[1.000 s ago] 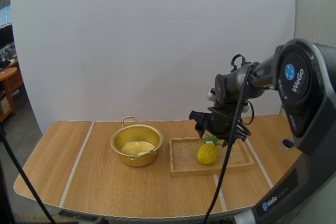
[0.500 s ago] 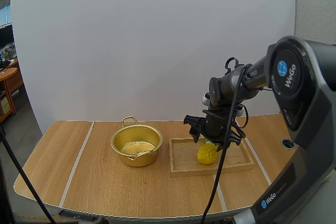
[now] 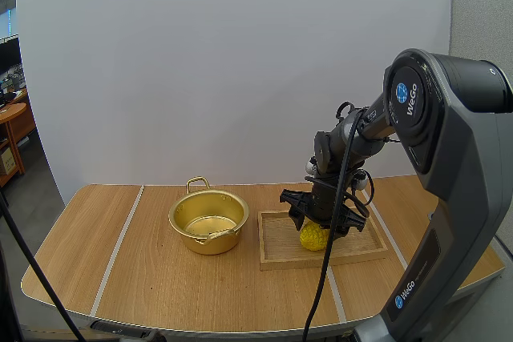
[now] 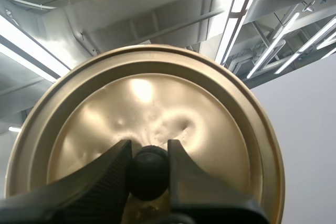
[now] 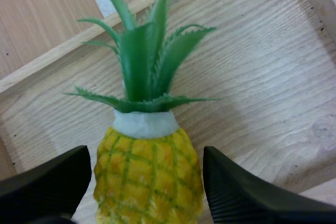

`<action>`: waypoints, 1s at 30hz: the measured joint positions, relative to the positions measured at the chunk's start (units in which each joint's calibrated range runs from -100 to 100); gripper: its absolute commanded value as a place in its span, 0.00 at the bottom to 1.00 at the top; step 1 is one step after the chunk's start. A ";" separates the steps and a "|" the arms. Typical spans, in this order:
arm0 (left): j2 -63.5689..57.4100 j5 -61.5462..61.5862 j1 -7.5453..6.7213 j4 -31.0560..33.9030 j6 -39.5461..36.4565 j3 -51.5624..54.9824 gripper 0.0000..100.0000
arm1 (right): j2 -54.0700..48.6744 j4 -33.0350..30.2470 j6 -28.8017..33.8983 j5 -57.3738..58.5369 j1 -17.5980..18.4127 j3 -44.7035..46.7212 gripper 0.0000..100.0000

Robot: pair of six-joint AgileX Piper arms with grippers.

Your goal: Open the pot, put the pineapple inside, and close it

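Note:
A yellow pineapple (image 3: 313,236) (image 5: 149,174) with green leaves lies on the wooden tray (image 3: 276,244). My right gripper (image 3: 318,223) (image 5: 144,184) is down over it, open, one finger (image 5: 47,179) on each side of the fruit and a gap to both. The gold pot (image 3: 208,220) stands open on the table, left of the tray. The gold lid (image 4: 152,119) is held up in the air by its black knob (image 4: 148,172), with my left gripper (image 4: 148,169) shut on that knob.
The tray's raised rim (image 5: 63,45) runs close behind the pineapple's leaves. The table (image 3: 120,262) has bare wood left of and in front of the pot. The pot's loop handle (image 3: 198,183) points to the back.
My right gripper has come down and slightly left onto the tray, from above the pineapple's leaves to around its body. The pot and pineapple have not moved.

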 measured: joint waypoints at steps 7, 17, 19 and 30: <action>0.00 0.00 0.00 0.00 0.00 0.00 0.00 | 0.00 -0.10 0.00 0.00 0.00 0.00 1.00; 0.00 0.00 0.00 0.00 0.00 0.00 0.00 | 0.27 -0.10 0.00 0.00 0.00 0.00 0.83; 0.00 0.00 0.00 0.00 0.00 0.00 0.00 | 0.50 -0.10 0.00 -0.28 0.00 0.00 0.47; 0.00 0.00 0.00 0.00 0.00 0.00 0.00 | 0.58 -0.43 0.00 -0.52 0.00 -0.02 0.00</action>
